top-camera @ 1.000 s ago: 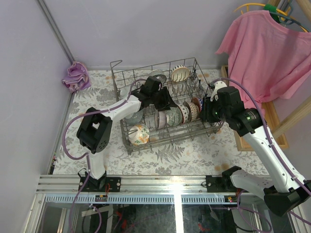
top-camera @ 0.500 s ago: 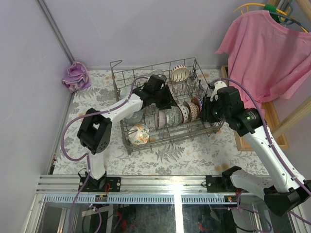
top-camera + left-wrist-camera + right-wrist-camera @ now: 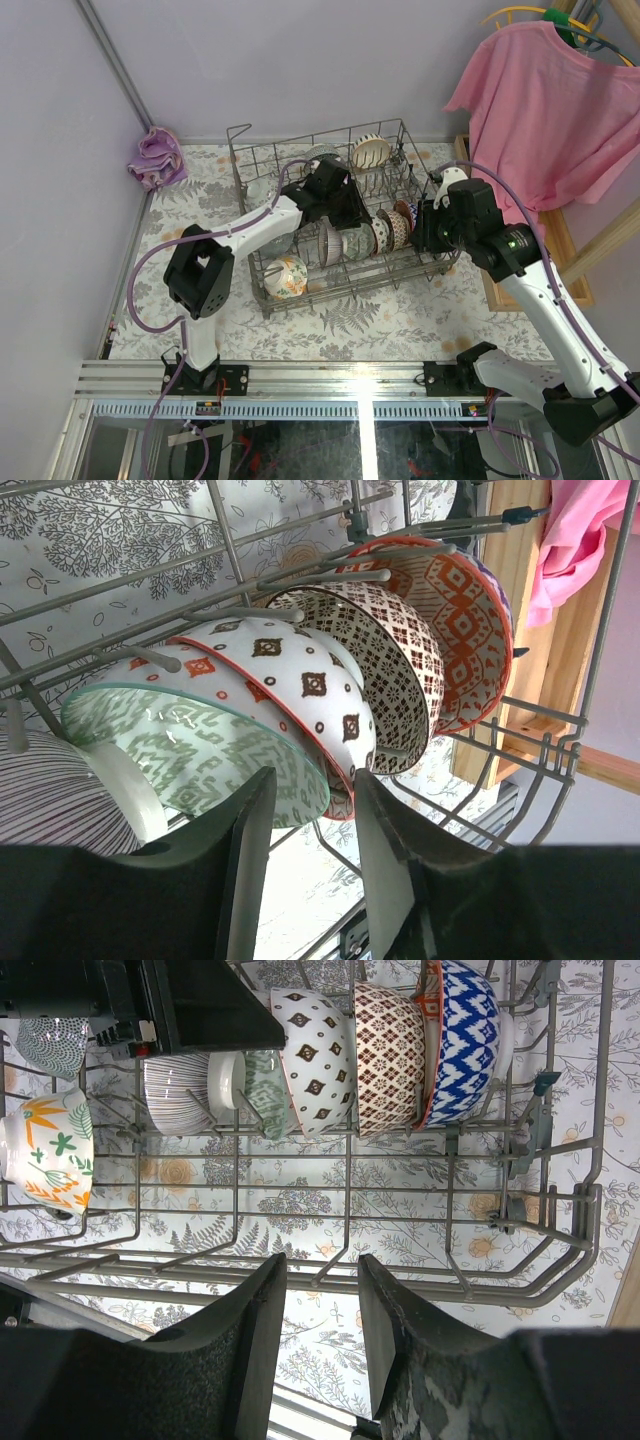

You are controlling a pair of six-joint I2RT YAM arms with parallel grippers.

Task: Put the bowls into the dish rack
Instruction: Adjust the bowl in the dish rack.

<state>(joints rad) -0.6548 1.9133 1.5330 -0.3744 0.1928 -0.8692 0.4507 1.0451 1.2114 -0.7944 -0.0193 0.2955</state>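
The grey wire dish rack (image 3: 262, 275) stands mid-table. A row of bowls (image 3: 365, 238) stands on edge between its tines: striped (image 3: 50, 800), pale green (image 3: 190, 745), white with red diamonds (image 3: 300, 680), brown-patterned (image 3: 390, 650), red-orange (image 3: 460, 630) and blue-and-white (image 3: 465, 1030). A floral bowl (image 3: 286, 277) sits at the front left, and a cream one (image 3: 370, 152) at the back. My left gripper (image 3: 313, 780) hangs open just by the green bowl's rim, with nothing between its fingers. My right gripper (image 3: 322, 1265) is open and empty over the rack's near right edge (image 3: 560, 1290).
A purple cloth (image 3: 156, 157) lies at the back left corner by the wall. A pink shirt (image 3: 545, 110) hangs on the right above a wooden frame (image 3: 500, 290). The table has a floral cover (image 3: 340, 325).
My left gripper has shifted right along the row of bowls, and its jaws have narrowed a little. The right arm has not moved.
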